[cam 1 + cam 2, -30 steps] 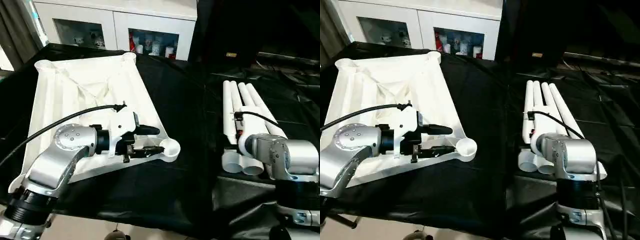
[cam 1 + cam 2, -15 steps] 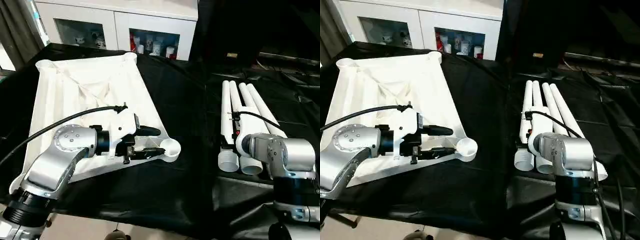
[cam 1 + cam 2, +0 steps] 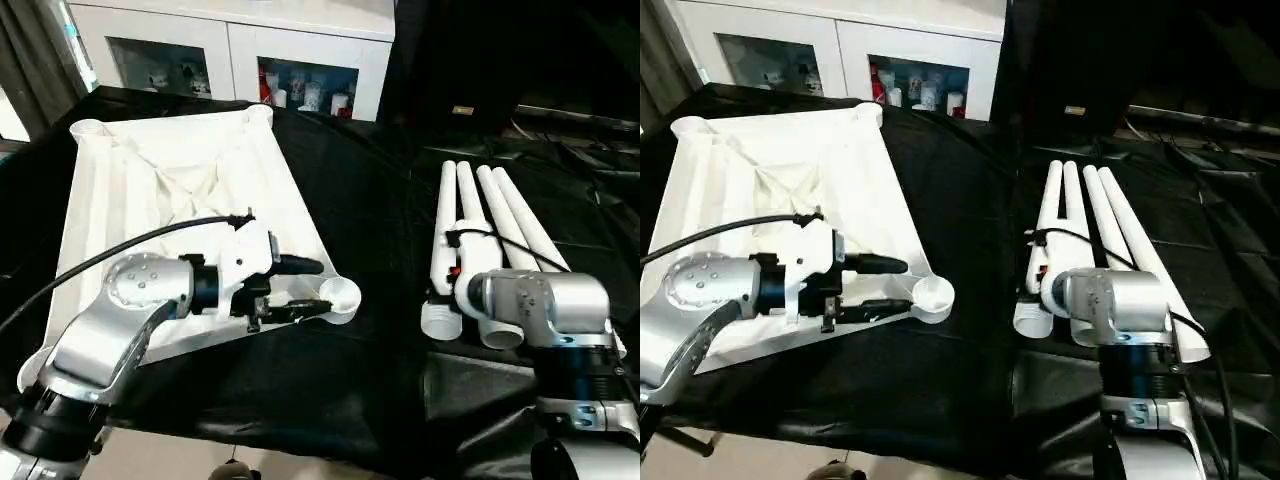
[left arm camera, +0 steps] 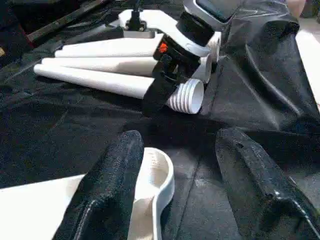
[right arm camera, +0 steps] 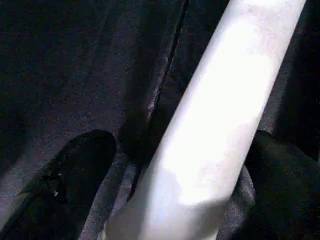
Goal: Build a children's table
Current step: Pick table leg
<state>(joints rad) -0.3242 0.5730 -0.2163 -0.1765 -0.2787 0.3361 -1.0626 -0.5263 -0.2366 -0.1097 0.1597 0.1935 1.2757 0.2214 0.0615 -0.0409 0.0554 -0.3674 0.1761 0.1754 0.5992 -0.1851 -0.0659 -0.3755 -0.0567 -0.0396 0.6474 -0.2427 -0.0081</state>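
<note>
From the head views, the white tabletop (image 3: 170,190) lies underside up on the left of the black-draped desk (image 3: 370,200), its ribs and round corner sockets facing up. The left pincer (image 3: 305,287) reaches level over the tabletop's near right corner, one black finger above the rim and one along it, just short of the corner socket (image 3: 342,296). On the right of the desk the four white legs (image 3: 1085,215) lie side by side, with gaps between some of them, wide ends toward the robot. The right pincer (image 3: 1040,272) points down over the leftmost leg (image 3: 1038,250), whose ribbed end sits about level with the next leg's. A white cabinet (image 3: 230,45) with glass doors stands behind the desk. In the left wrist view, the left pincer's fingers (image 4: 112,180) stand apart, empty, one lying against the socket's rim, with the legs and the right pincer across the black cloth beyond. In the right wrist view, the right pincer's fingers (image 5: 70,170) are spread wide to either side of the leg (image 5: 215,130), which runs between them; whether they touch it cannot be told.
</note>
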